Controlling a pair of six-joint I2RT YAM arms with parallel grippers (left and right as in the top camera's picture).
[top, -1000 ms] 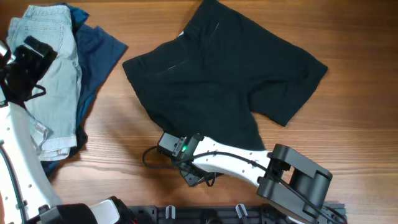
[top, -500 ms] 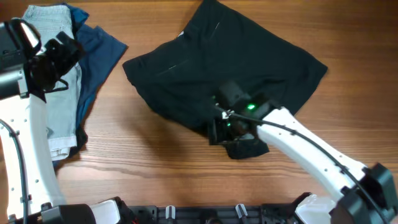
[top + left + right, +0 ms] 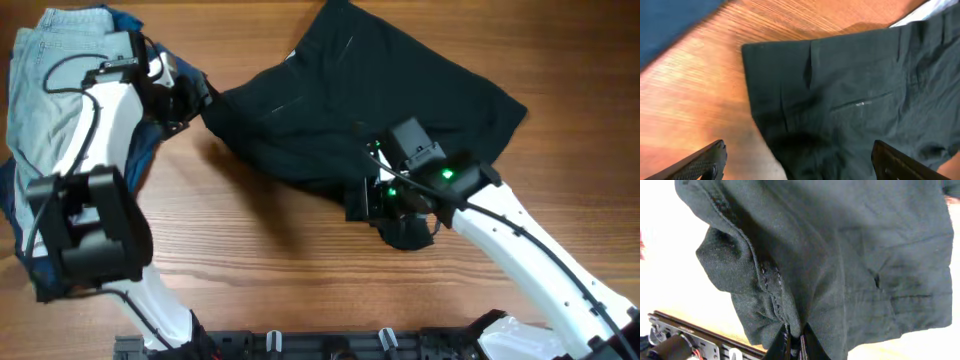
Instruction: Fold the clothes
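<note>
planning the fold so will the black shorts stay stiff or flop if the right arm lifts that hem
Probably floppy: where the right fingers pinch the black shorts, the cloth bunches and sags in folds. Likely light, since one thin pinch holds the bunched hem. Pushed, they would probably rumple, given the creases across them.

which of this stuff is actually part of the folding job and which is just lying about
Job: black wide-legged fabric shorts, pinched in the right gripper; pale blue denim shorts; navy blue cloth garment; open left gripper.
Lying about: the wooden table and the black rail at its near edge.
</note>
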